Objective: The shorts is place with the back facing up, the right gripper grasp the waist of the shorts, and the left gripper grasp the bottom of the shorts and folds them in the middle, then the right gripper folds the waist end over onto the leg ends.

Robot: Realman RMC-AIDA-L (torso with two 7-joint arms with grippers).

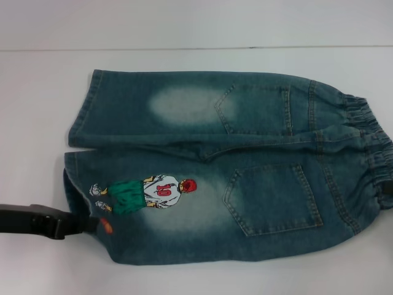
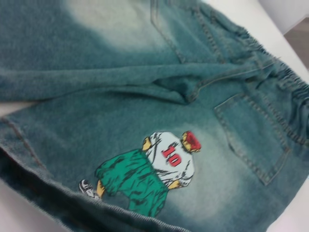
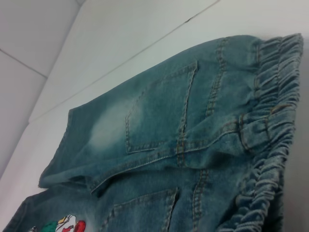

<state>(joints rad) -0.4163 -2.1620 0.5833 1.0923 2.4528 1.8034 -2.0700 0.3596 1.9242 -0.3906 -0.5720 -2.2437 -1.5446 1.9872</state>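
Overhead, shorts (image 1: 227, 166) spread flat on the white table (image 1: 37, 92), back up, waistband (image 1: 374, 153) toward the right, hems toward the left. Left gripper (image 1: 86, 225) reaching in low from the left edge, touching the near leg's hem (image 1: 77, 203) beside the cartoon print (image 1: 144, 193); fingers open or closed, cannot tell.

From the left wrist, close on the print (image 2: 154, 169) and the near hem (image 2: 58, 198).

From the right wrist, close above the gathered waistband (image 3: 270, 130) and two patch pockets (image 3: 159, 111); right gripper unseen.
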